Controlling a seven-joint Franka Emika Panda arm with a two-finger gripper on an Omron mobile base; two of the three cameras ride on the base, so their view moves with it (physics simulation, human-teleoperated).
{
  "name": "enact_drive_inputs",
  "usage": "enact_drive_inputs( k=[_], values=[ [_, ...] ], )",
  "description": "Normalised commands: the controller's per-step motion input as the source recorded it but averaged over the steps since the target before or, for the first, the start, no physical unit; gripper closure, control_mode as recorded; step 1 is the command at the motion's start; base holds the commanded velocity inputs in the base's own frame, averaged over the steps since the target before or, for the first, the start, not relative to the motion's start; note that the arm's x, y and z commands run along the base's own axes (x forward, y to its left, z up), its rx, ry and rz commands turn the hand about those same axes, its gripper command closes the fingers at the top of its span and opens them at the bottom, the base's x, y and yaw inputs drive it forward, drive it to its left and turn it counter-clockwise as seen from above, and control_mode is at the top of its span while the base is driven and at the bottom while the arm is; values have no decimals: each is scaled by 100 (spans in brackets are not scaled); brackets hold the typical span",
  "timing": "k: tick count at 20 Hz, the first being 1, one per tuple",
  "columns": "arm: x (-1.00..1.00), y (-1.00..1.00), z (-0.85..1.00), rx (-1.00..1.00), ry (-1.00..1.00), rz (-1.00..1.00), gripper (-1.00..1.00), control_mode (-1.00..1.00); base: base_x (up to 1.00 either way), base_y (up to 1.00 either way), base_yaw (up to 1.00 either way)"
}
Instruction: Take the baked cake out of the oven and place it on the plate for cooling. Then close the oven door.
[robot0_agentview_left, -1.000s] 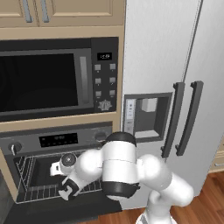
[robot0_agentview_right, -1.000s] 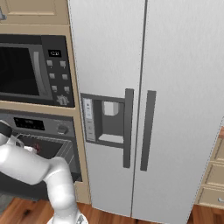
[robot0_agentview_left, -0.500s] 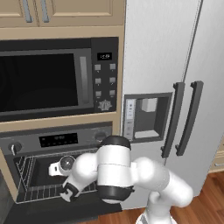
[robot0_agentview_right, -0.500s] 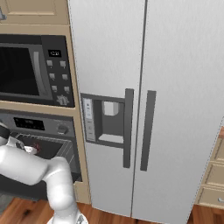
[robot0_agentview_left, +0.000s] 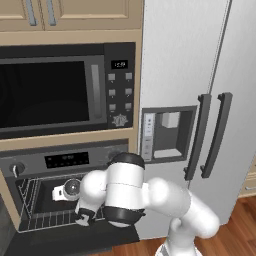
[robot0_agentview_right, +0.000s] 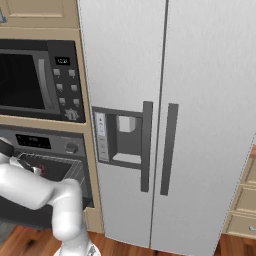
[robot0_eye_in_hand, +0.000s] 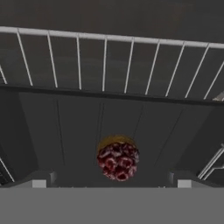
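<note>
The fridge (robot0_agentview_right: 165, 115) stands well off to the arm's right side, its two dark vertical handles (robot0_agentview_right: 157, 147) side by side and a dispenser (robot0_agentview_left: 165, 132) set into its left door. The microwave (robot0_agentview_left: 65, 87) sits in the cabinet wall straight above the cavity the hand is reaching into. The oven (robot0_agentview_left: 60, 187) lies below it, its grey control strip (robot0_agentview_left: 65, 160) just over the hand and its door (robot0_agentview_left: 65, 242) folded down, a dark slab under the arm. The arm (robot0_agentview_left: 140, 197) bends over that door and into the cavity. The wire rack (robot0_eye_in_hand: 109, 65) spreads ahead of the hand, its pale bars running away toward the dark back wall. The gripper (robot0_eye_in_hand: 111, 181) has its jaws spread wide, one tip (robot0_eye_in_hand: 39, 180) to each side, nothing between them held. The cake (robot0_eye_in_hand: 118, 159), small, round and dark red, sits just ahead of the hand, midway between the tips and touching neither.
</note>
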Motion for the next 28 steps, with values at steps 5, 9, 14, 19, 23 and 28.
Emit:
enact_drive_inputs(
  k=[5,9,14,19,23,28],
  values=[
    [20,5,-16,0,0,0,-100,-100,0,0,0],
    [14,0,-20,0,0,0,-100,-100,0,0,0],
    [22,0,-18,0,0,0,-100,-100,0,0,0],
    [20,0,-20,0,0,0,-100,-100,0,0,0],
    [15,3,-17,0,0,0,-100,-100,0,0,0],
    [9,9,-18,0,0,0,-100,-100,0,0,0]
  ],
)
